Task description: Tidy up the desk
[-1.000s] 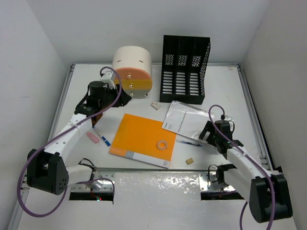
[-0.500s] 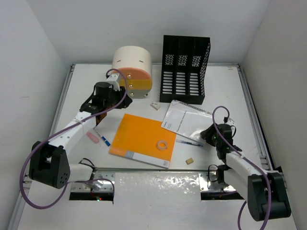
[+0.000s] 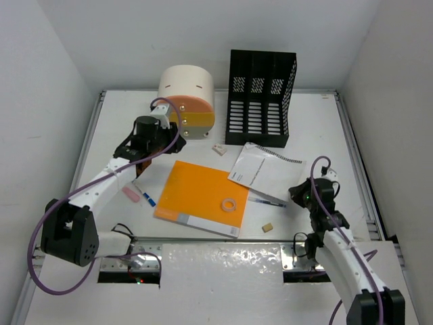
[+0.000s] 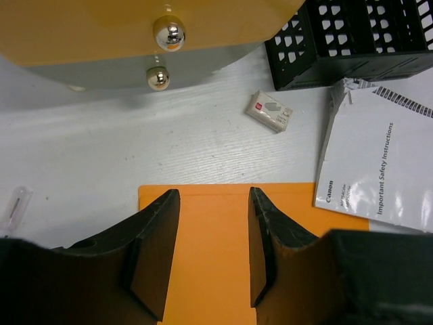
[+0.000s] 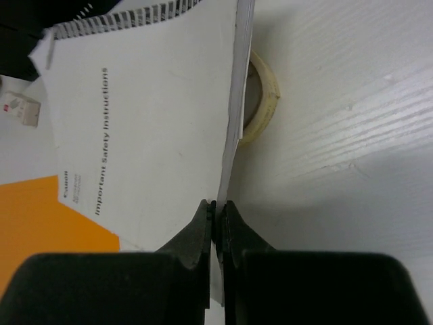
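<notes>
Right wrist view: the right gripper (image 5: pixel 216 206) pinches the booklet (image 5: pixel 149 122) by its near edge. The booklet's long axis runs off to the left of the jaws over the desk (image 5: pixel 352 135), with a tape roll (image 5: pixel 262 101) beneath it. The left gripper (image 4: pixel 213 203), jaws spread, hovers over the folder (image 4: pixel 210 271), farther off.

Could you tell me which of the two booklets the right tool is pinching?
The white spiral-bound Canon booklet: the right tool is shut on its edge. The orange notebook lies flat, ungripped.

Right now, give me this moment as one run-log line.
left gripper: open over orange folder | right gripper: shut on booklet edge | tape roll: partly hidden behind booklet
</notes>
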Tool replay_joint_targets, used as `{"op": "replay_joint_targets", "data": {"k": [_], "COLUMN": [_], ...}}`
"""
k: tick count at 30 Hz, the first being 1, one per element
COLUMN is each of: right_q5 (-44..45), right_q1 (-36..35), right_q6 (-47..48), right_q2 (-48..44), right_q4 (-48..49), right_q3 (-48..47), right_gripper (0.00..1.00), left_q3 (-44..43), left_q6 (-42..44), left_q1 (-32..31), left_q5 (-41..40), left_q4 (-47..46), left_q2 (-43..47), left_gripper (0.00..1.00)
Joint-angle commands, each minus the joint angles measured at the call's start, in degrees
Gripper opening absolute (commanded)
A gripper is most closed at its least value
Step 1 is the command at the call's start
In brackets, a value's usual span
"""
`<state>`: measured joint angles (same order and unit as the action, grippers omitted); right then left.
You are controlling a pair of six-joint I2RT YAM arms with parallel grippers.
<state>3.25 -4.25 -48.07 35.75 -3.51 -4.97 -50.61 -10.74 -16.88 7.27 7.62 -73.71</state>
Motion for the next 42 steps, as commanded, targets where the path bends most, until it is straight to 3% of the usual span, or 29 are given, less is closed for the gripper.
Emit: {"op": "replay_joint_targets", "data": {"k": [1, 10, 22, 32, 42], "right_q5": [2.3, 2.0, -5.3, -9.0, -6.7], "right_q1": [0.1, 0.1, 0.1, 0.1, 0.1], "right_q6": [4.4, 8.9, 14.9, 23.9, 34.6], "right_q2": [-3.5, -5.5, 5.1, 15.6, 28.9], "right_q4": [-7.9, -20.2, -26.3, -21.6, -11.0], "right_q3": [-8.5, -25.1, -51.7, -68.9, -71.1], "right_gripper": [0.00, 0.00, 0.00, 0.00, 0.00], "left_q3": [0.2, 0.0, 0.3, 1.4, 1.9], "left_q6": [0.6, 0.6, 0.2, -0.1, -0.1], "left_q1": [-0.8, -1.0, -1.0, -1.0, -1.0], "left_q5": [-0.8, -2.9, -4.2, -4.6, -4.9], "left_q4": [-2.0, -2.7, -2.7, -3.5, -3.6], "left_q2": [-0.2, -0.5, -0.6, -0.7, -2.7], "left_gripper": [0.38, 0.40, 0.40, 0.40, 0.40]}}
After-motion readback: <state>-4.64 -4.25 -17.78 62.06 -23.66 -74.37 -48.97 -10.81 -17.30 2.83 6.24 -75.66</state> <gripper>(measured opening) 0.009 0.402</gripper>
